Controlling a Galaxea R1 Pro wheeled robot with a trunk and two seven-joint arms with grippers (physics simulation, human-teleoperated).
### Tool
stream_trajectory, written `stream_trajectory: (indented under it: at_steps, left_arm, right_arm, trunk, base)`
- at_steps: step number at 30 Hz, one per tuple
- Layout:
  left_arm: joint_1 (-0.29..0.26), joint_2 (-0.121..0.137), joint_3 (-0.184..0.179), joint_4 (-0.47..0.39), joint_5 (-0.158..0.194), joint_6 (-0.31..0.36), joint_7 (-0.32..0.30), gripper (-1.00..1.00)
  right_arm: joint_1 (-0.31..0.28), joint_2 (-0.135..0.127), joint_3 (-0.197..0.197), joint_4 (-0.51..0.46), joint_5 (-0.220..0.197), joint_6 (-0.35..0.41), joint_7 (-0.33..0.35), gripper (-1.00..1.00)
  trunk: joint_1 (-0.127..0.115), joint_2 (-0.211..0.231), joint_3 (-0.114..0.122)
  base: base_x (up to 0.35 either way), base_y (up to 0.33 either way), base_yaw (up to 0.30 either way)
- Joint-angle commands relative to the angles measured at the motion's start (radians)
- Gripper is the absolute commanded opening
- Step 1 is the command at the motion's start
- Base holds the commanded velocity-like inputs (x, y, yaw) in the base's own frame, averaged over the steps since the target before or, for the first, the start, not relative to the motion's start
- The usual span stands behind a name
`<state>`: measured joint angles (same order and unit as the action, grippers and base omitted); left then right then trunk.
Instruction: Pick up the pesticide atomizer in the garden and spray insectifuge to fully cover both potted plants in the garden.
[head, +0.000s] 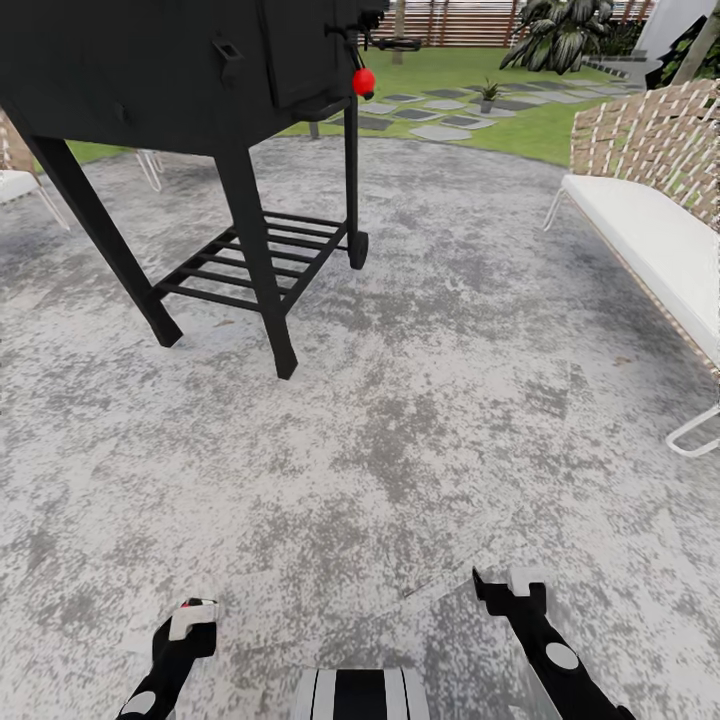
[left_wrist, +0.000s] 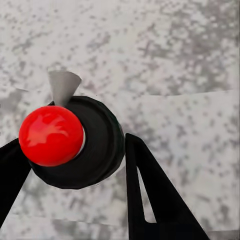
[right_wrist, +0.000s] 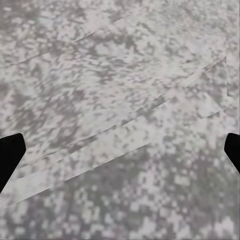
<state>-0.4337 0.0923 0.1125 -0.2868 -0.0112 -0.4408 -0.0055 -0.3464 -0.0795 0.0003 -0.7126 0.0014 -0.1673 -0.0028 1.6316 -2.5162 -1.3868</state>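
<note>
Speckled grey paving of the patio spreads under the robot, whose two arms hang low at the near edge of the head view. A black barbecue grill on four legs stands ahead to the left, a red knob on its side, with a slatted shelf between the legs. To the right sits a woven chair with a white cushion. Beyond the patio lie the green lawn, grey stepping stones and a brown slat fence; one potted plant stands well off among the stones. The left claw is closed on the pesticide atomizer, seen end-on: a dark round body with a red cap. The right claw is spread wide over bare paving, holding nothing.
</note>
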Motion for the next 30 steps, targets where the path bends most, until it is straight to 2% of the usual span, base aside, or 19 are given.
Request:
stream_trajectory:
  at_steps: [1, 16, 21, 23, 24, 26, 27, 30]
  left_arm:
    - [0.000, 0.000, 0.003, 0.001, -0.001, -0.004, -0.001, -1.00]
    - [0.000, 0.000, 0.003, 0.003, -0.003, -0.004, -0.001, -1.00]
    - [0.002, 0.000, 0.003, 0.007, -0.003, -0.003, -0.001, -1.00]
    - [0.009, 0.004, 0.004, 0.008, -0.003, -0.003, 0.001, -1.00]
    - [0.068, 0.015, 0.011, 0.001, 0.000, -0.007, 0.003, -1.00]
    - [0.078, 0.017, 0.013, 0.007, 0.001, -0.008, 0.004, -1.00]
    - [0.103, 0.017, 0.015, 0.006, 0.006, -0.008, 0.004, -1.00]
    - [0.110, 0.017, 0.015, 0.005, 0.006, -0.009, 0.004, -1.00]
  right_arm:
    - [0.000, 0.000, 0.000, 0.001, 0.000, -0.003, 0.000, 1.00]
    - [0.000, -0.001, 0.000, 0.000, -0.001, -0.014, 0.000, 1.00]
    - [0.000, -0.002, -0.001, 0.008, -0.001, -0.066, -0.001, 1.00]
    - [0.004, -0.006, -0.002, 0.051, -0.001, -0.098, -0.003, 1.00]
    - [0.011, -0.010, -0.004, 0.257, -0.002, -0.254, -0.003, 1.00]
    - [0.012, -0.011, -0.005, 0.341, -0.003, -0.330, -0.003, 1.00]
    - [0.012, -0.010, -0.005, 0.375, -0.003, -0.358, -0.003, 1.00]
    - [0.012, -0.012, -0.005, 0.381, -0.004, -0.362, -0.003, 1.00]
  trunk:
    - [-0.001, 0.000, 0.003]
    - [-0.007, 0.004, 0.061]
    - [-0.010, 0.005, 0.081]
    - [-0.010, 0.005, 0.089]
    - [-0.011, 0.005, 0.094]
    - [-0.012, 0.006, 0.105]
    - [-0.012, 0.006, 0.111]
    - [-0.014, 0.007, 0.126]
  base:
    - [0.000, 0.000, 0.000]
    - [0.000, 0.000, 0.000]
    - [0.000, 0.000, 0.000]
    - [0.000, 0.000, 0.000]
    - [0.000, 0.000, 0.000]
    - [0.000, 0.000, 0.000]
    - [0.000, 0.000, 0.000]
    - [0.000, 0.000, 0.000]
